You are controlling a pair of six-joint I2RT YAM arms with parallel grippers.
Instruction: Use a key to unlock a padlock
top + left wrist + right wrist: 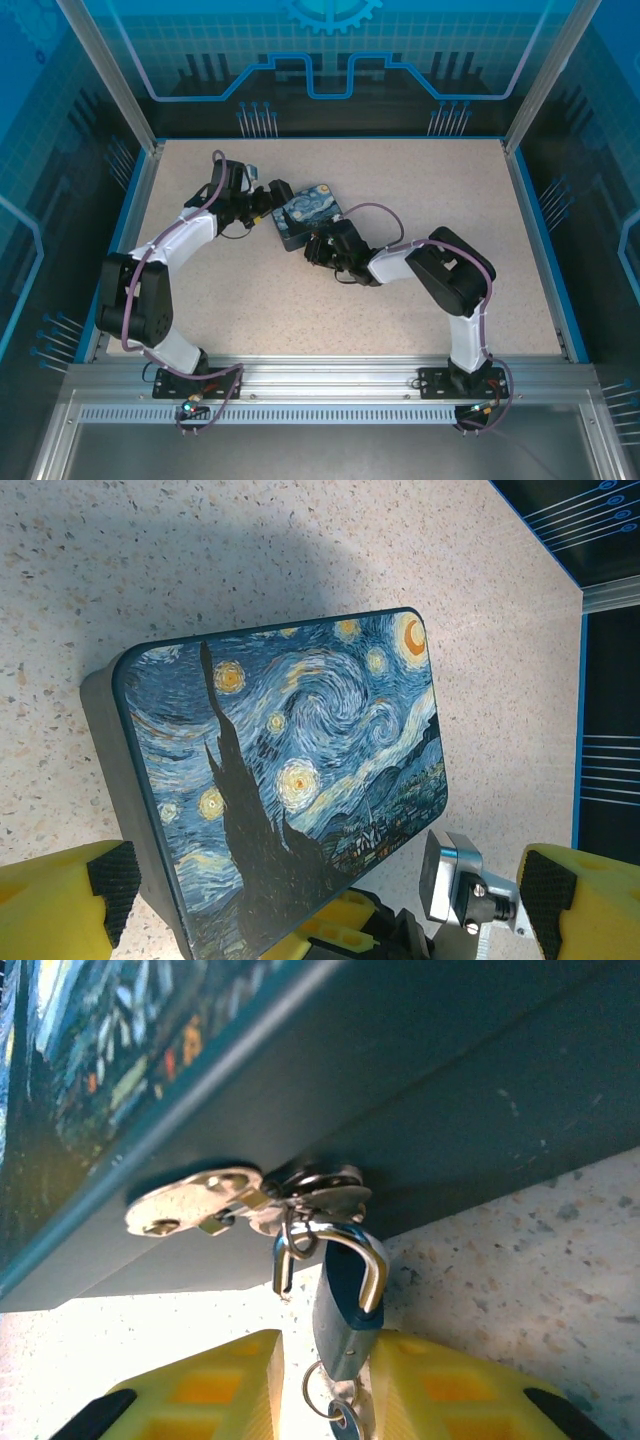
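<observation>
Presently on the desk (420, 290): a painted-lid box (305, 215) stands between the two grippers.
Box: dark teal walls, with a swirling night-sky print in blue and yellow on the lid (300, 770).
Hasp: a silver plate (195, 1210) is fixed to the box's side wall, and the padlock hangs from it.
Padlock (340, 1310): tiny, with a bluish metal body hanging just above the desk, close to the box wall.
Shackle (365, 1260): bright silver and hooked through the hasp. One leg appears to end free beside the body.
Key (342, 1417): a small metal piece with thin rings at the padlock's lower end. Its blade is hidden, so I cannot tell whether it is seated.
Right gripper (335, 1360): narrowed onto the padlock's body, with a yellow finger on each side but not yet closed on it.
Left gripper (330, 880): spread wide and holding nothing. Its black pads (115, 880) hover higher than the box's near end.
</observation>
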